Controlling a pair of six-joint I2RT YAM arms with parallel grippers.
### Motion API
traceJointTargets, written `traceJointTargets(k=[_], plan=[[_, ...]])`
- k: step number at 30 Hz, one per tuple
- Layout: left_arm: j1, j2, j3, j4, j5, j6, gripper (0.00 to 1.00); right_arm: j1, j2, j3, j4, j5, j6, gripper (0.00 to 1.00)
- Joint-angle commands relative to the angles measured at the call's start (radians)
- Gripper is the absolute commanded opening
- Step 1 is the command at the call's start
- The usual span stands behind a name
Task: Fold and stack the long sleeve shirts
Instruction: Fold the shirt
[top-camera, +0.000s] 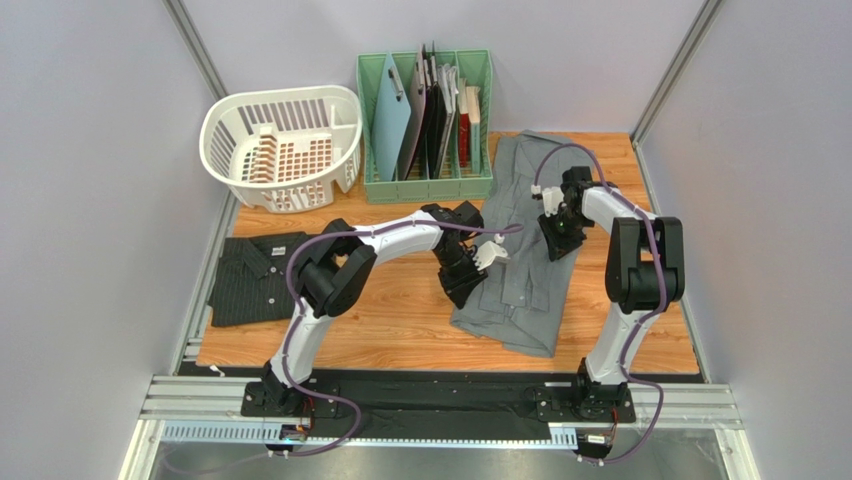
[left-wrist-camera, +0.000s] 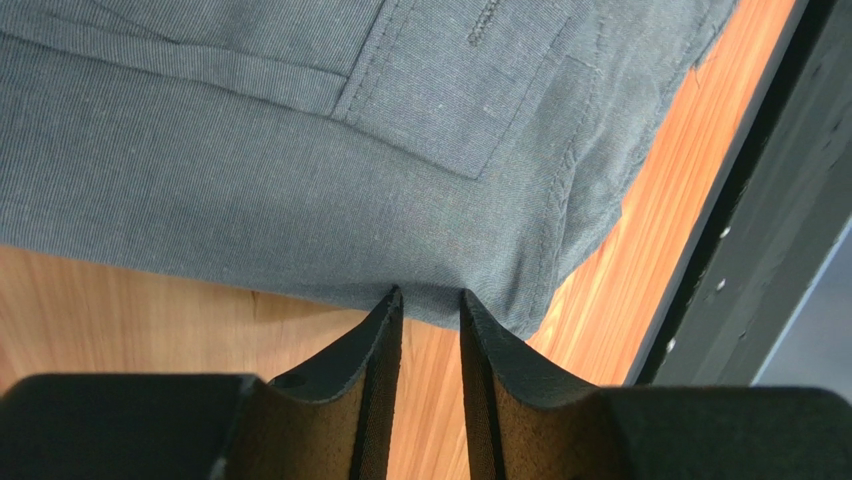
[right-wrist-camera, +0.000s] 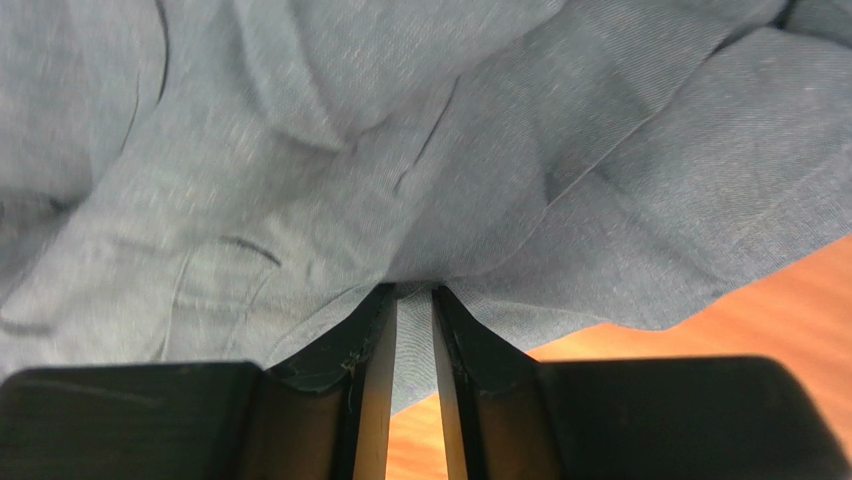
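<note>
Grey shirt (top-camera: 520, 295) rumpled lengthwise on right half of wooden tabletop (top-camera: 390, 330). Pinstriped charcoal shirt (top-camera: 255, 280) lying flat at left edge, well apart. Left gripper (left-wrist-camera: 428, 295): tips narrowly parted at grey shirt's hem; cannot tell whether pinching cloth. Right gripper (right-wrist-camera: 413, 290): tips slightly parted over the same shirt.
</note>
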Motion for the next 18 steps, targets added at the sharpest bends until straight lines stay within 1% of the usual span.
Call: traceJointTargets(k=[1,2,4,6,7,8,10,11,12,13,14,15,16,17,18], plan=[[-0.005,0.090,0.128,-0.007,0.062,-0.077,0.34,-0.005,0.158,0.107,0.103,0.105,-0.019,0.26],[-0.005,0.121,0.174,-0.012,0.069,-0.081,0.33,-0.005,0.169,0.128,0.098,0.116,-0.021,0.26],[-0.005,0.141,0.217,-0.030,0.082,-0.086,0.33,-0.011,0.178,0.171,0.071,0.122,-0.027,0.27],[-0.005,0.118,0.239,-0.024,0.090,-0.072,0.36,-0.031,0.156,0.221,0.031,0.108,-0.036,0.29],[-0.005,0.097,0.236,-0.016,0.089,-0.065,0.37,-0.042,0.114,0.234,0.014,0.095,-0.044,0.32],[-0.005,0.038,0.216,-0.007,0.086,-0.052,0.41,-0.054,0.081,0.260,-0.004,0.053,-0.058,0.34],[-0.004,-0.045,0.184,0.036,0.067,-0.016,0.45,-0.103,0.013,0.280,-0.066,-0.019,-0.079,0.39],[-0.005,-0.145,0.129,0.059,0.058,0.001,0.48,-0.123,-0.090,0.282,-0.081,-0.115,-0.104,0.42],[-0.005,-0.202,0.093,0.118,0.038,0.026,0.50,-0.161,-0.143,0.261,-0.086,-0.163,-0.111,0.46],[-0.004,-0.318,0.051,0.157,0.029,0.068,0.52,-0.178,-0.210,0.244,-0.086,-0.210,-0.130,0.53],[-0.005,-0.375,-0.039,0.236,0.021,0.101,0.57,-0.194,-0.324,0.222,-0.084,-0.303,-0.157,0.57],[-0.004,-0.429,-0.083,0.273,0.020,0.131,0.61,-0.212,-0.390,0.165,-0.081,-0.347,-0.214,0.67],[-0.005,-0.513,-0.121,0.307,0.023,0.158,0.69,-0.215,-0.444,0.137,-0.080,-0.390,-0.252,0.75],[-0.005,-0.540,-0.184,0.338,0.024,0.203,0.98,-0.214,-0.493,0.097,-0.081,-0.477,-0.287,0.83],[-0.004,-0.558,-0.210,0.382,0.062,0.221,0.99,-0.211,-0.589,0.059,-0.058,-0.516,-0.330,0.96]])
